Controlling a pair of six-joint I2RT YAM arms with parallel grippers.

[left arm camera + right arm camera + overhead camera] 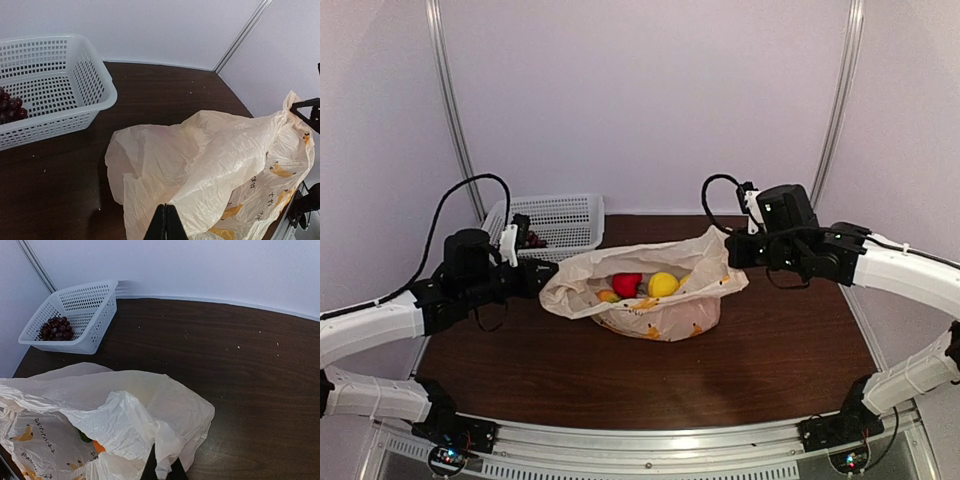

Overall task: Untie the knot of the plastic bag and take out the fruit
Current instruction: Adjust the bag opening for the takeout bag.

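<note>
Top external is showing the plastic bag point(660, 318) lying just to the right of the white basket point(555, 215) and nearer the arms, Mira is saying. Its mouth is gaping, no knot is showing, and the fruit point(627, 284), red, yellow and orange, is sitting inside.

The left gripper point(550, 272) is pinching the rim on the basket side, Joss is replying, and the right gripper point(732, 250) is clamping the rim on the side away from the basket. Both are nipping film and nothing else.

That film is looking thin, crinkly and slippery, Mira is adding, so it is probably going to sag once released. The fruit is looking smooth, firm and light enough for one gripper.

Joss is agreeing: one arm is likely needing to hold the rim up while the other is taking a fruit across its widest part.
</note>
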